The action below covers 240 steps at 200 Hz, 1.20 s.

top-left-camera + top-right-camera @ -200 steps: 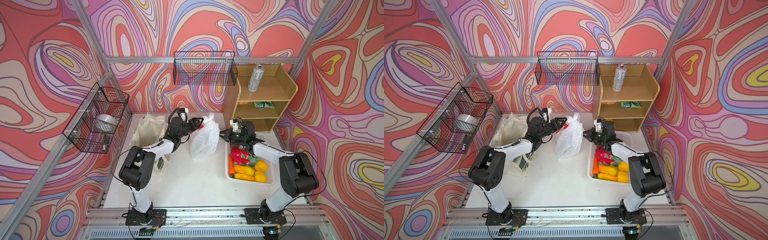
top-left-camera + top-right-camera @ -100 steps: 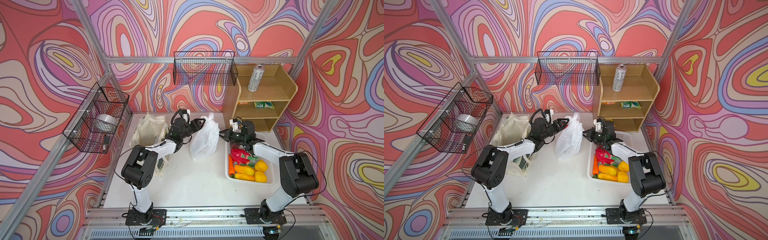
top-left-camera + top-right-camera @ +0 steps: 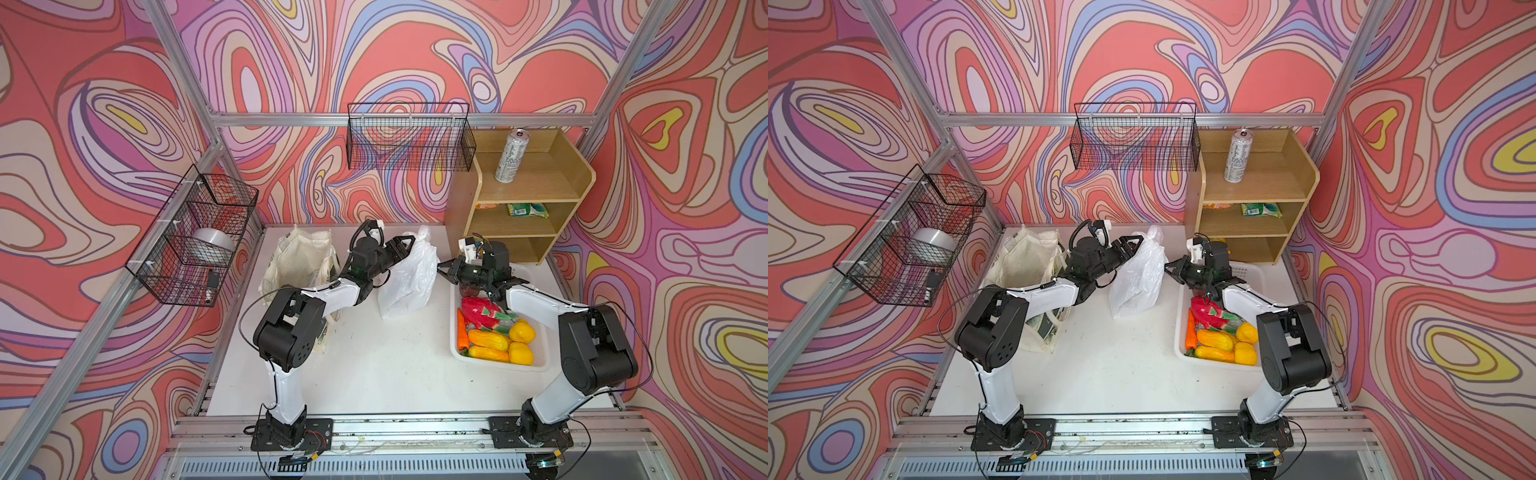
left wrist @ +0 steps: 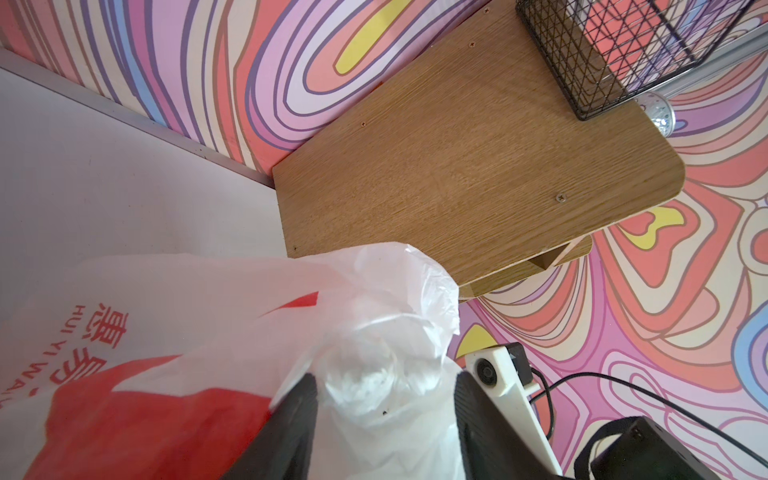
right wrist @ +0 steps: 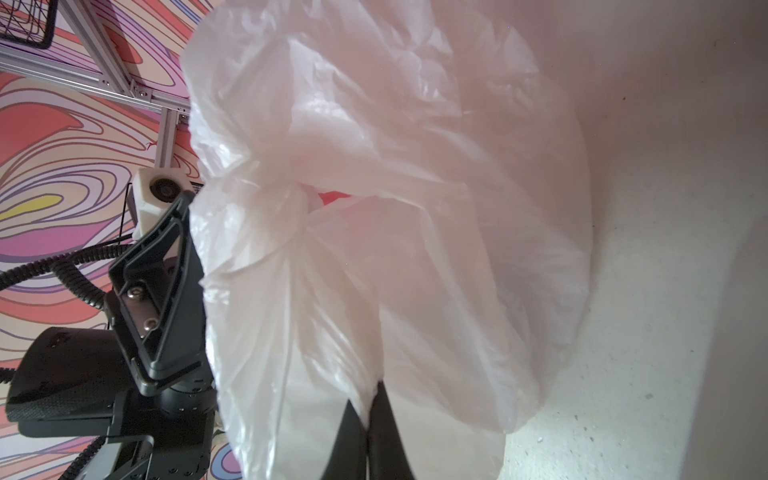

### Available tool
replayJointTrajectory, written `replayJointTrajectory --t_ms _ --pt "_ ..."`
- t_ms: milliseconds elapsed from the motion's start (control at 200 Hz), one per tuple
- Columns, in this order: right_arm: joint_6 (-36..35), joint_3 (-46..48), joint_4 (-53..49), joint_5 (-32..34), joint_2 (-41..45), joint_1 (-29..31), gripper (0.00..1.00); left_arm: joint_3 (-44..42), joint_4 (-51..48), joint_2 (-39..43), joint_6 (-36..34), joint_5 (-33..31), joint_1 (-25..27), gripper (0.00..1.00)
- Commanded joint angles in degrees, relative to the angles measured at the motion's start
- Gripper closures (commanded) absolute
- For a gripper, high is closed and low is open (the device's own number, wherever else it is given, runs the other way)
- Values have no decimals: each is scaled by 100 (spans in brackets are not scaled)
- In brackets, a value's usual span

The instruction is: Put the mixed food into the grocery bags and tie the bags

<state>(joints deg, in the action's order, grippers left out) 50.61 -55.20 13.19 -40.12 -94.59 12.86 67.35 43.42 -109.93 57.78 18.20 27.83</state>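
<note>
at about 12 o'clock on the white surface [image 3: 374, 357], in both top views, the white plastic bag [image 3: 409, 280] stands upright with its top gathered. the left fingers [image 3: 404, 245] reach the bag's top from 9 o'clock. the left wrist view shows them parted, with bunched plastic between them; i cannot tell whether they press on it. the right fingers [image 3: 444, 271] come in from 3 o'clock and are closed tight on a strand of the bag, as the right wrist view shows.

the cream canvas tote [image 3: 297, 259] sits at 10 o'clock, just beside the left arm. at 4 o'clock the white basket [image 3: 496, 366] holds a pink dragon fruit [image 3: 478, 309], an orange carrot [image 3: 462, 334] and yellow vegetables [image 3: 490, 340]. at 1 o'clock a silver can [image 3: 510, 156] stands upright on the wooden shelf [image 3: 540, 189], with a green snack packet [image 3: 527, 210] one level below.
</note>
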Motion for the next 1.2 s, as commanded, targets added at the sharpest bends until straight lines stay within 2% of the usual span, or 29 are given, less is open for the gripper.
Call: replayJointTrajectory --t_ms 0,80,215,411,616,736,891,1047,1197 --pt "-113 -61 -31 -48 116 44 100 120 543 -205 128 -179 16 42" --pt "-121 -61 -45 -54 98 45 100 305 693 -338 103 -137 17 45" --pt "-176 -53 -88 -23 106 41 100 488 1025 -548 111 -63 6 79" --pt "-222 -26 -148 29 141 41 100 505 1169 -600 130 -65 -5 100" --pt "-173 18 -135 171 146 41 100 413 1235 -489 201 -2 -31 100" --pt "-83 84 -146 499 163 -25 100 155 1179 -128 166 -78 -65 100" --pt "128 351 3 829 122 -435 100 -177 1275 259 293 66 -444 100" --pt "51 270 -100 951 72 -442 100 -361 1547 298 596 313 -738 100" --pt "28 151 -239 1083 128 -466 100 -537 1626 326 594 199 -803 100"
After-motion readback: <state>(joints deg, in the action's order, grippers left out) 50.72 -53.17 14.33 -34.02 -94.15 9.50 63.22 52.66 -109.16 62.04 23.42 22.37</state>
